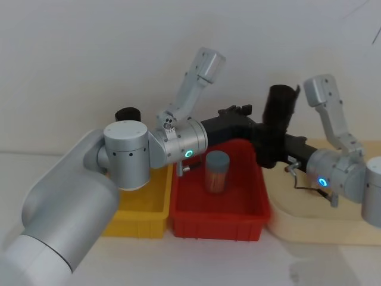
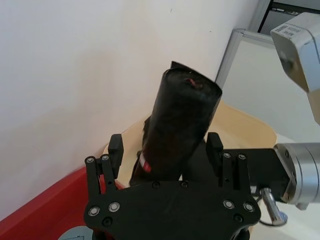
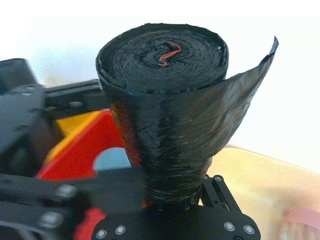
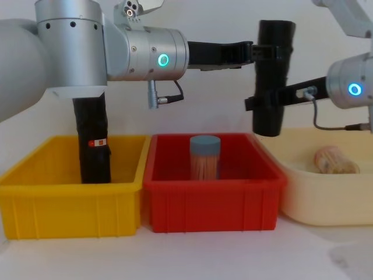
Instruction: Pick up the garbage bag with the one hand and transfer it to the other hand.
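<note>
The garbage bag (image 4: 271, 76), a tall matte black roll with a loose flap at its top, hangs upright in the air over the gap between the red bin and the beige tray. My right gripper (image 4: 268, 102), on the blue-lit arm, is shut on the bag's lower half. My left gripper (image 4: 268, 52), on the green-lit arm, reaches in from the left at the bag's upper half. In the left wrist view its fingers (image 2: 116, 150) stand open on either side of the garbage bag (image 2: 180, 125), with a gap showing. The right wrist view has the garbage bag (image 3: 165, 125) rising straight from the gripper body.
A yellow bin (image 4: 35, 201) at the left holds another black roll (image 4: 93, 140) with a red-and-white sticker. The red bin (image 4: 213, 204) in the middle holds a jar (image 4: 205, 157) with a grey-blue lid. A beige tray (image 4: 317, 201) at the right has a jar (image 4: 335, 160) lying in it.
</note>
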### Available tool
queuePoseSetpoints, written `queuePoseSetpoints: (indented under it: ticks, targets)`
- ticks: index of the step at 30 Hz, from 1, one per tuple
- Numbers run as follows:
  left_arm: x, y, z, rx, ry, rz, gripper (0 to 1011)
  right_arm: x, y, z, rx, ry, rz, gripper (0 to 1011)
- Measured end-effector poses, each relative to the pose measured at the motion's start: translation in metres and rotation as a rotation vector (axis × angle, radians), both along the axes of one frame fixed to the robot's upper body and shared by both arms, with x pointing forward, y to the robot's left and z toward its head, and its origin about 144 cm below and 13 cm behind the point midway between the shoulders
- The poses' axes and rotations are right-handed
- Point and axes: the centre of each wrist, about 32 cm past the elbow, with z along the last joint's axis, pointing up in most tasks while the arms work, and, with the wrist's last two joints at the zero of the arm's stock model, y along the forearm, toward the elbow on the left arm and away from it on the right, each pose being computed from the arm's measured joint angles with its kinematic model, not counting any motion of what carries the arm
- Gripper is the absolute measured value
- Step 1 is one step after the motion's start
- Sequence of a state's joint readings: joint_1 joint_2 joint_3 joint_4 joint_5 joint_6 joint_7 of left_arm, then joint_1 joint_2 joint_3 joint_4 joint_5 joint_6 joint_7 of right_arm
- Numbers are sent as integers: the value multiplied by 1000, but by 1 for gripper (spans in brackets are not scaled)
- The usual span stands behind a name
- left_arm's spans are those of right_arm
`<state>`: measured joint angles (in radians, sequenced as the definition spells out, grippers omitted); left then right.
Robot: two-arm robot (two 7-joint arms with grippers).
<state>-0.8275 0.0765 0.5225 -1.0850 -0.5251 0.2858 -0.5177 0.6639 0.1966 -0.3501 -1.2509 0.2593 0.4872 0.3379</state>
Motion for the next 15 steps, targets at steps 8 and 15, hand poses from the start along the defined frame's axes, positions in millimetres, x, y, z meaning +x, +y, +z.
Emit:
queuePoseSetpoints:
  ticks: [8, 15]
  targets:
    - [0, 0, 0, 0, 0, 0, 1002, -3, -19, 0, -21, -17, -112, 467]
    - [0, 0, 0, 0, 0, 0, 1002, -6, -44, 1, -73, -6, -198, 490]
